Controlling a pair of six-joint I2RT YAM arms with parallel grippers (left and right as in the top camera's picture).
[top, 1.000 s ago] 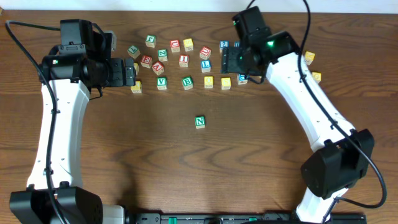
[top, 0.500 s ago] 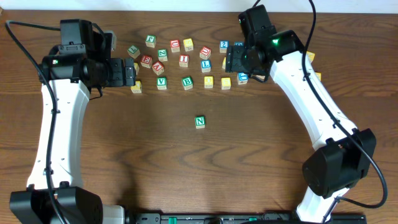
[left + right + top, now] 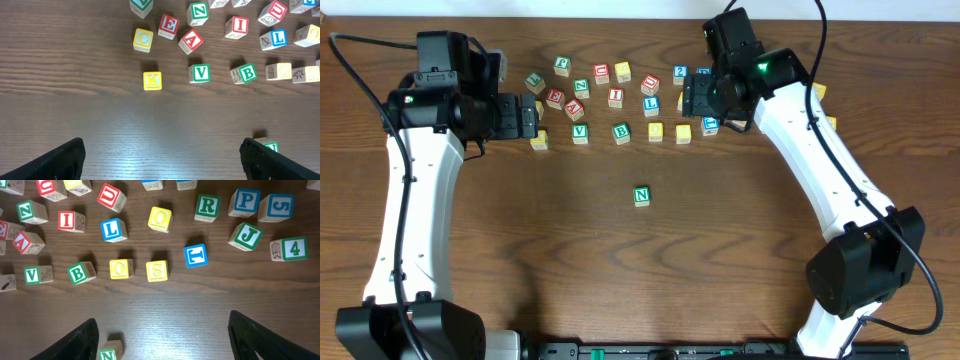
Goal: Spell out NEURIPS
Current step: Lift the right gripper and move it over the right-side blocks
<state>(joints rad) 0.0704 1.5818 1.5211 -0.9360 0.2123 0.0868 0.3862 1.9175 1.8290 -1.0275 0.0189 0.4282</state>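
**Q:** Change since a second ago?
**A:** Right arm (image 3: pixel 800 120) moved slightly toward the upper right, above the block cluster (image 3: pixel 621 131). N cube (image 3: pixel 641 196) unmoved, alone at centre of the counter (image 3: pixel 520 250).
**Q:** Jaws?
**A:** Left jaws and right jaws both spread wide, holding nothing.

Green R cube (image 3: pixel 207 205) beside blue P cube (image 3: pixel 244 202) on wooden table (image 3: pixel 175 305)
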